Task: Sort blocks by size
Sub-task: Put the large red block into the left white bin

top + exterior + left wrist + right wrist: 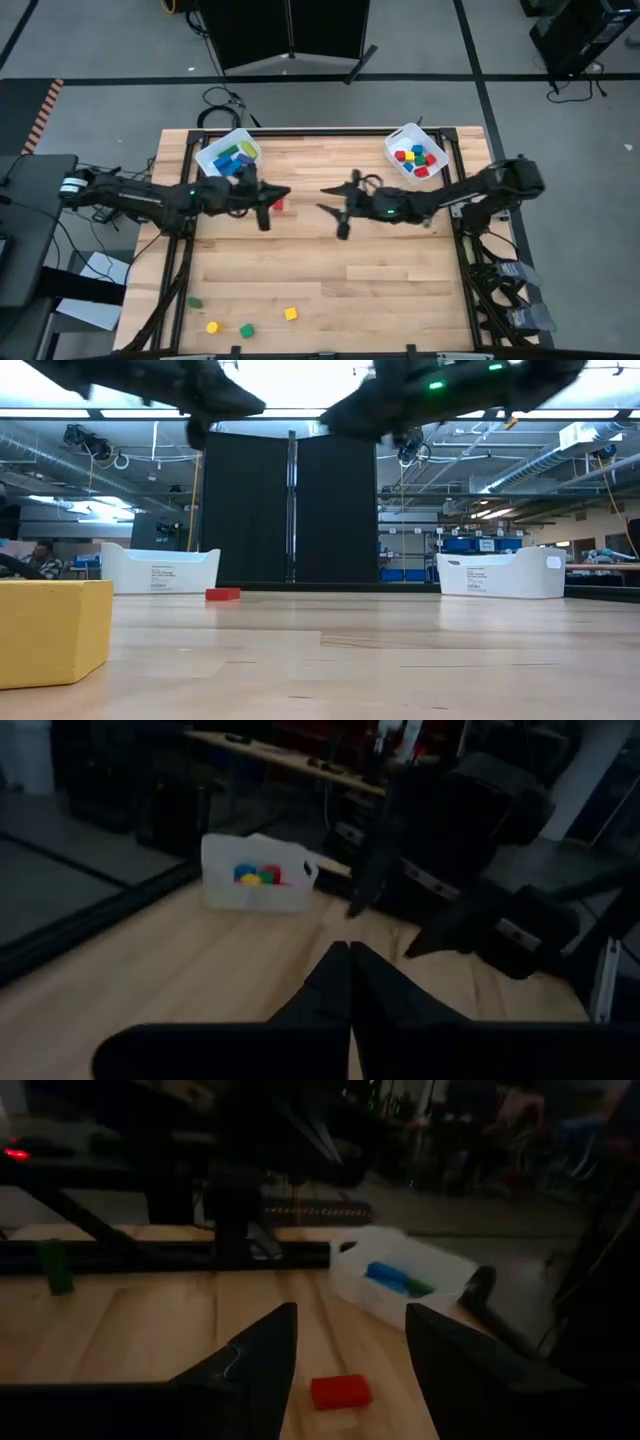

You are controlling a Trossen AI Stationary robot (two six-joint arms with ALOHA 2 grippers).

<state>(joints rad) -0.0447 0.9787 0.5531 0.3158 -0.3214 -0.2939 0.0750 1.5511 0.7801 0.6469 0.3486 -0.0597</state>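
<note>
A red bar block [277, 206] lies flat on the table left of the middle, beneath my left gripper's fingers; it also shows in the right wrist view [340, 1391] and the low view [223, 594]. My left gripper [287, 193] hovers over it above the table, shut and empty [347, 948]. My right gripper [322, 199] faces it from the right, open [350, 1315], with the red block on the table below and ahead of its fingers. Loose blocks lie near the front edge: green [193, 302], yellow [212, 327], green [246, 330], yellow [291, 314].
A white bin [228, 155] at the far left holds blue, green and yellow bars. Another white bin [416, 157] at the far right holds small red, blue, yellow and green cubes. Bare wood lies between the arms and the front blocks.
</note>
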